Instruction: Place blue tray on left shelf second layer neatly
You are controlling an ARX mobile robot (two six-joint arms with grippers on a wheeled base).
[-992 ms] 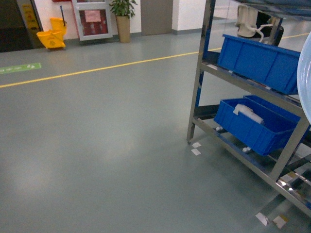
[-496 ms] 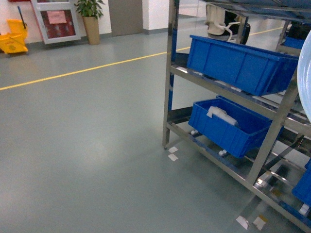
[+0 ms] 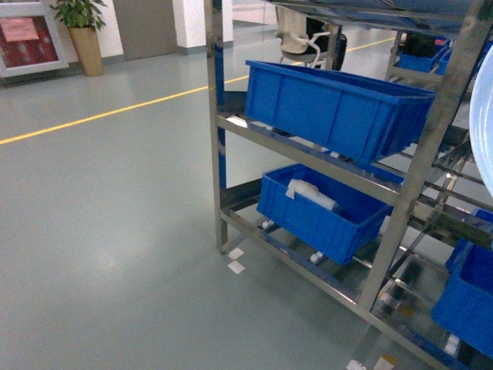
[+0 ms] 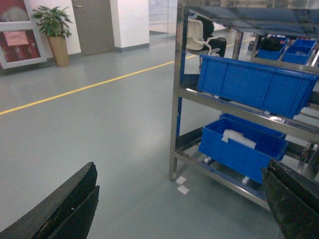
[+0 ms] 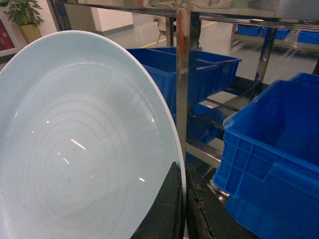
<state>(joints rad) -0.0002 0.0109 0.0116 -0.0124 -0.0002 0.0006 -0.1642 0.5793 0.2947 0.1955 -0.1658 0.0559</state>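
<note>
Right gripper pinches pale sky-blue round plastic tray by rim | left gripper open, empty | I risk clipping silvery steel shelf post

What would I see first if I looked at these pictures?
Probably the big pale blue tray filling the right wrist view, pinched at its rim by the right gripper with its dark fingers. Next come the bright blue crates sitting on the shiny steel shelf on the right of the head view, with a yellow line crossing the grey floor behind.
</note>
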